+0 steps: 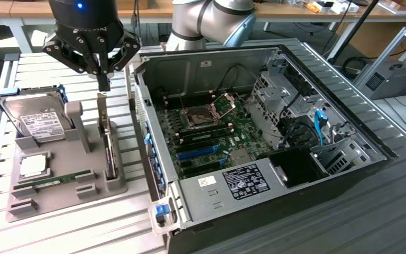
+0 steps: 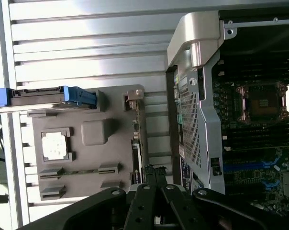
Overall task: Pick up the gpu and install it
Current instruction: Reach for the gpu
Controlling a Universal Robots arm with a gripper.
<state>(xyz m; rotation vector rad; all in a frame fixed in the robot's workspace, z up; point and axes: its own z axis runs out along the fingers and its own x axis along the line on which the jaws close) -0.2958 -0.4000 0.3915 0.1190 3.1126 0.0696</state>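
The claw (image 1: pixel 104 84) hangs just above the gpu (image 1: pixel 104 132), fingers pinched together and gripping nothing. The gpu stands on edge in the grey holder (image 1: pixel 62 180) on the tabletop (image 1: pixel 69 227), between the hard drive (image 1: pixel 37 119) on the exterior view's left and the open computer case (image 1: pixel 259 132) on its right.

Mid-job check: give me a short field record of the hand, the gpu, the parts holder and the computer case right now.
hand: shut, holding nothing, just above the gpu's top edge
gpu: standing on edge in the grey holder, not yet lifted
holder also carries: hard drive, processor chip, memory stick
computer case: side open, motherboard exposed, on the exterior view's right of the holder
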